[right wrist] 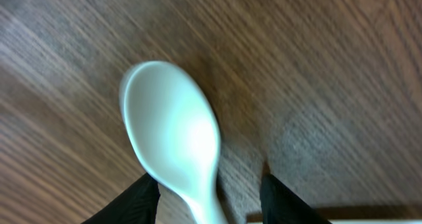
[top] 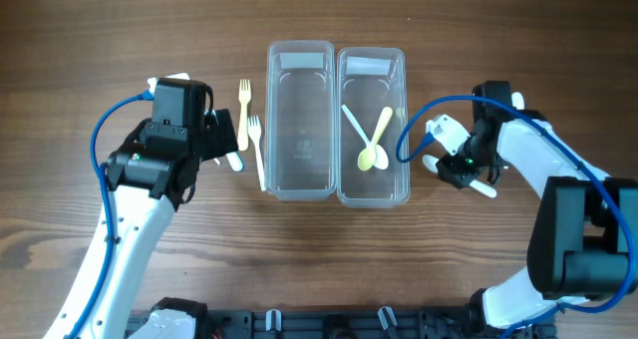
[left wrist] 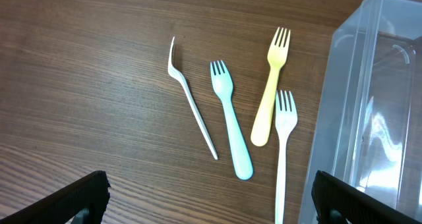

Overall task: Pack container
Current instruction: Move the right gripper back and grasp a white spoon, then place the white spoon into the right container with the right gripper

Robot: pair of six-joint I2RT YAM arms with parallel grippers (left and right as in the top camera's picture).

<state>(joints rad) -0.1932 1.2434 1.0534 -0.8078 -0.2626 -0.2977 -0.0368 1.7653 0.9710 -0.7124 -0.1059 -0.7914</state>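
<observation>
Spoon step. Right end effector [right wrist: 208, 192] straddles white spoon [right wrist: 171, 132] on table [right wrist: 330, 66], overhead right of centre; unclamped. Next: close on handle, lift into right container [top: 372, 198]. Left end effector [left wrist: 211, 194] released over forks [left wrist: 231, 125].

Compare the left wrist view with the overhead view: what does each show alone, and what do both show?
Left wrist only: a thin white fork and the light blue fork in full. Overhead only: the right container holding a white spoon and a yellow spoon. Shared: the yellow fork, the wider white fork and the left container.
</observation>
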